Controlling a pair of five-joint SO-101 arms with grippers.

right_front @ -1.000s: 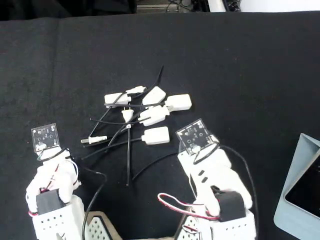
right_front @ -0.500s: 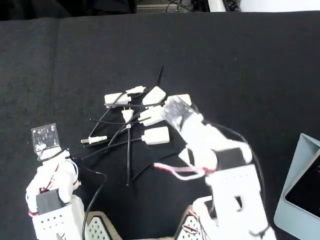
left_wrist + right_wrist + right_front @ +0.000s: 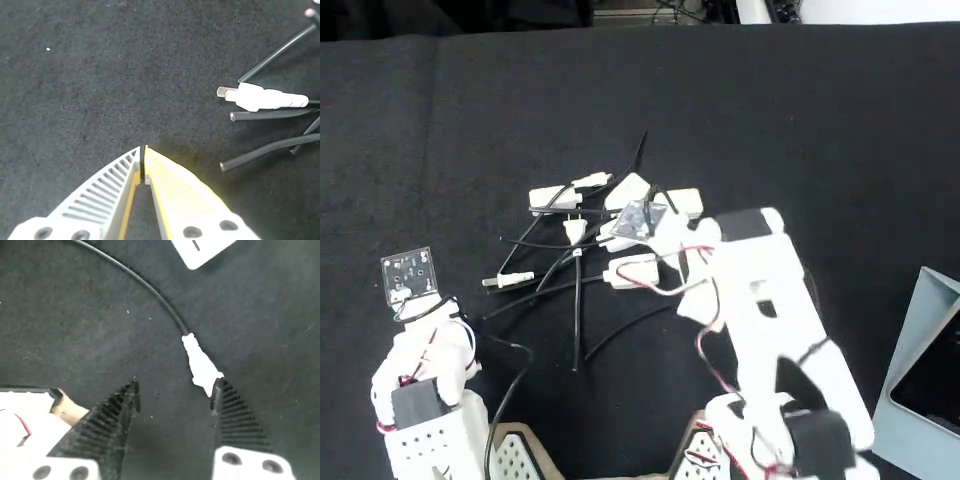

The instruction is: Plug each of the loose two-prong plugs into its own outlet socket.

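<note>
**Plugs and sockets heaped mid-table; one gripper spread over a plug, the other closed**

High view: The loose plugs [image 3: 573, 230] and the white outlet sockets [image 3: 631, 270] are seen in one tangle with their black cords [image 3: 577, 320] at the middle of the black table [image 3: 820, 120]. None of the plugs is seated in a socket. The right arm [image 3: 760, 290] is stretched over the tangle's right side, and part of the heap is covered by its wrist. The left arm [image 3: 420, 380] is folded back at the table's near edge, well apart from the heap. A grey box [image 3: 920, 380] is cut off by the edge of the view.

Left wrist view: The left gripper [image 3: 144, 150] is shown with its fingertips pressed together and nothing caught between them. It is held over bare cloth. A white plug [image 3: 262, 97] lies off to one side, flat on the table, with its two prongs turned toward open cloth and several cut cord ends beside it.

Right wrist view: The right gripper [image 3: 175, 387] is spread wide and nothing is held. A small white plug [image 3: 202, 367] on its thin cord lies on the cloth below, just beside one fingertip [image 3: 218, 387]. Whether they touch cannot be told. Part of a socket block [image 3: 202, 250] is seen beyond it.
</note>
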